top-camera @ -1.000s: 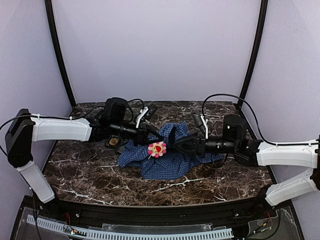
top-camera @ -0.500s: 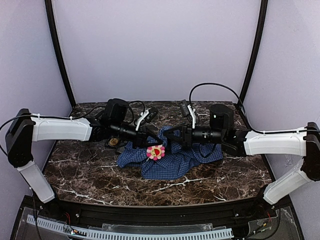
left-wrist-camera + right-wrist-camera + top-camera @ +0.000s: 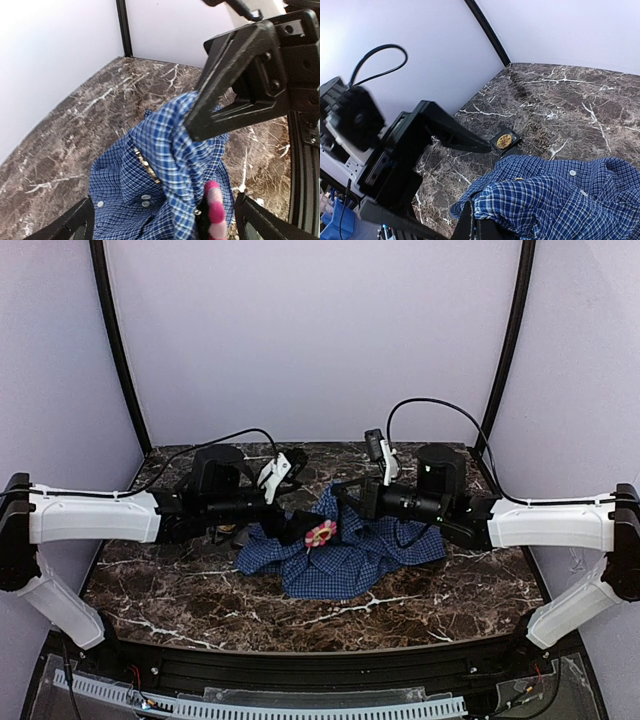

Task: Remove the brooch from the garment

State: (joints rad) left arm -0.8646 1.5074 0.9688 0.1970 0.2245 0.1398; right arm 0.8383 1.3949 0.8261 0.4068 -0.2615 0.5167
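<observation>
Shirt [image 3: 345,562]: fine blue-and-white check cloth w/ small white buttons, crumpled in a heap at mid worktop [image 3: 180,590], w/ one fold drawn up off the heap. The brooch [image 3: 321,533], pink & flower-shaped, sits on the left face of that fold. Right hand [image 3: 195,125] is clenched on the top of the fold, just beside & above the brooch, pinching cloth only. Left hand [image 3: 296,528] is released, fingers [image 3: 75,225] spread wide w/ brooch & fold between them; contact w/ the brooch cannot be told.

Top view high, looking down; wrist views close, facing inward, sharing shirt [image 3: 165,150].
</observation>
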